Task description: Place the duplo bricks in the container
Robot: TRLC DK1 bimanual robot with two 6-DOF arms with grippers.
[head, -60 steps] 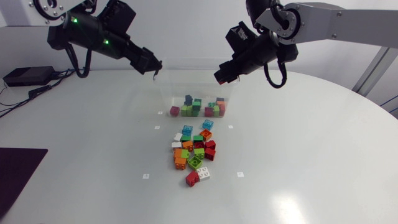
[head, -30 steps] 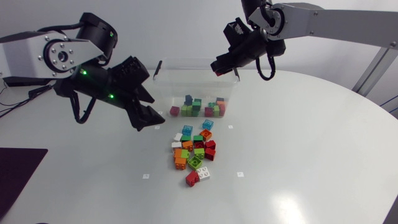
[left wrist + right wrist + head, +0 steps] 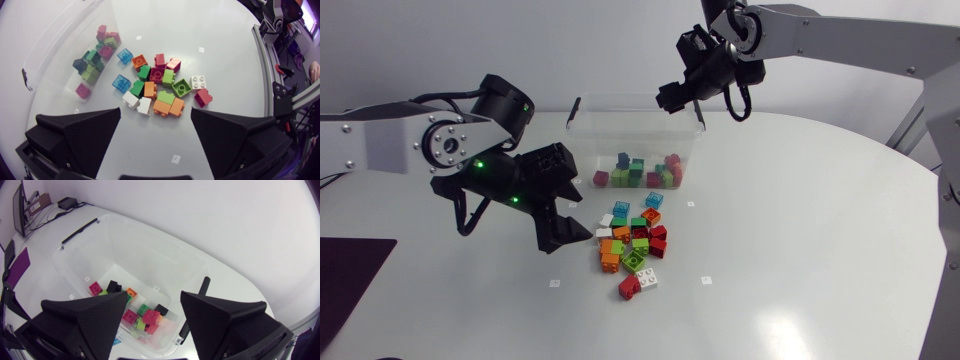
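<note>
Duplo bricks [image 3: 632, 245] lie heaped on the tabletop at 6 o'clock from the container [image 3: 582, 150], and the left end effector [image 3: 563, 222], fingers apart at their 9 o'clock, should straddle one outer brick squarely before closing.

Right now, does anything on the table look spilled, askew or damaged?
Nothing stands out. The container stands upright with bricks inside. The remaining duplo bricks lie heaped on the table beside it, not yet moved. The left gripper and right gripper are open and empty.
</note>
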